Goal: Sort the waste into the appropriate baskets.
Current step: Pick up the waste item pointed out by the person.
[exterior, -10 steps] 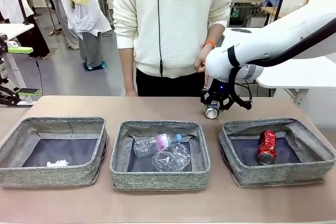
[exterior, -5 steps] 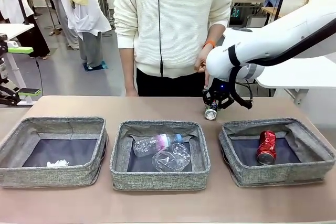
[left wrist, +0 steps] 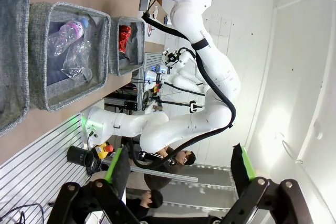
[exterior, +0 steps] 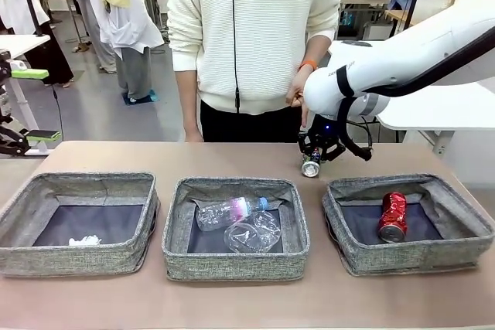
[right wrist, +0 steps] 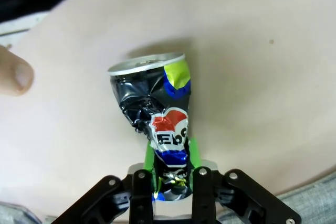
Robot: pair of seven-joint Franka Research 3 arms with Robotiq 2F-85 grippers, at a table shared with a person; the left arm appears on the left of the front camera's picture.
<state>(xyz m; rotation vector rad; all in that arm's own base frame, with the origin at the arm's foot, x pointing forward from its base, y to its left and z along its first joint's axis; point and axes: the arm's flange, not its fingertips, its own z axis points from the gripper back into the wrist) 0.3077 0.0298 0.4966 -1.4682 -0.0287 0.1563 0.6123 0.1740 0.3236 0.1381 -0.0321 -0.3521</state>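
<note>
- Right wrist view: right gripper (right wrist: 169, 169) has its green pads (right wrist: 192, 149) clamped on the lower end of the dark blue-black can (right wrist: 156, 124); can is crushed, silver rim facing away from the camera, yellow-green patch near the rim, red-white-blue logo mid-body; a person's fingertip (right wrist: 14, 77) at 9 o'clock of the can, apart from it
- Front view gives less grip detail: right gripper (exterior: 315, 154) sits over the can (exterior: 311, 165), above the tabletop (exterior: 232, 156) just past the upper-left corner of the right basket (exterior: 352, 256), outside all three bins; contact with the table can't be told
- Front view only: crushed red can (exterior: 392, 216) in the right basket; clear plastic bottle (exterior: 228, 212) with pink label plus clear plastic cup (exterior: 254, 233) in the middle basket (exterior: 232, 262); crumpled white paper (exterior: 84, 241) in the left basket (exterior: 69, 259); person's hand (exterior: 297, 95) hangs at 11 o'clock of the gripper
- Left wrist view: left gripper (left wrist: 180, 171) released, fingers wide apart in the air, nothing between them; baskets and the right arm seen sideways, far off
- Versus a second ago: can and right gripper sit in about the same place, grip looks the same in the front view; basket contents unchanged
</note>
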